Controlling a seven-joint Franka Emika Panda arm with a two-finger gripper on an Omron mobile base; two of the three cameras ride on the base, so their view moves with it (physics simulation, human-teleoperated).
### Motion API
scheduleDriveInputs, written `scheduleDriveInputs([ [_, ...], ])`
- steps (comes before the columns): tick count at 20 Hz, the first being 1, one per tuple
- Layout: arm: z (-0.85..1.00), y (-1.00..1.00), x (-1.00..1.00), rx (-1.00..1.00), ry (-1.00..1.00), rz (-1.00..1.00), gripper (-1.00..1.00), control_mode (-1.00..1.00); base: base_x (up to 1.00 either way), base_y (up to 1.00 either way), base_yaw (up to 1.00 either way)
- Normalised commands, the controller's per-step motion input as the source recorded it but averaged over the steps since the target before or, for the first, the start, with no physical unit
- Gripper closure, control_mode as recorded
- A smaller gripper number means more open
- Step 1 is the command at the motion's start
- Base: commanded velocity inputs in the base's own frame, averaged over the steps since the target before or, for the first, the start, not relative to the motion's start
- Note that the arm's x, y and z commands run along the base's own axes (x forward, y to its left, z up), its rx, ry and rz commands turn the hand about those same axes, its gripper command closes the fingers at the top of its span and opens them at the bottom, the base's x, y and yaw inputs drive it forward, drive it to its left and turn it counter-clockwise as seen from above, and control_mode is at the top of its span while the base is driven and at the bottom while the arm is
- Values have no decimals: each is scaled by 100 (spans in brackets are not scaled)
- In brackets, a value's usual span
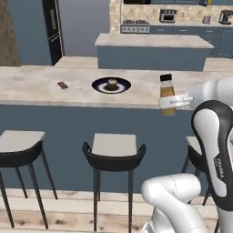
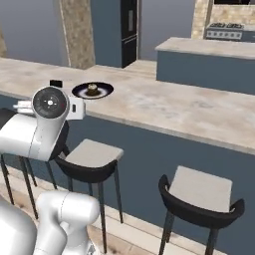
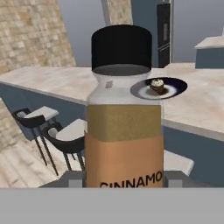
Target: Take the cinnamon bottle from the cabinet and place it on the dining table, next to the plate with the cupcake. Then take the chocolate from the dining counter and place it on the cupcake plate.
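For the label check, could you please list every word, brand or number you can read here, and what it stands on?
"CINNAMO": on the lower label of the cinnamon bottle, cut off at the right and along its bottom edge.
Light lettering on the side of the robot arm in the left base view: too small and blurred to read.
No other readable text.

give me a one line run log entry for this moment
phase: carrying cinnamon bottle | pincer: shut on bottle, upright | plate with cupcake: on counter | chocolate: untouched
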Motion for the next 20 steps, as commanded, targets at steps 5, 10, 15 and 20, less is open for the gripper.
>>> scheduleDriveInputs([
  [5, 0, 0, 0, 0, 0, 0, 100, 100, 9, 100, -37],
  [10, 0, 0, 0, 0, 0, 0, 100, 100, 24, 100, -38],
  [15, 0, 0, 0, 0, 0, 0, 100, 100, 57, 92, -26],
  [20, 0, 0, 0, 0, 0, 0, 100, 100, 82, 40, -8],
])
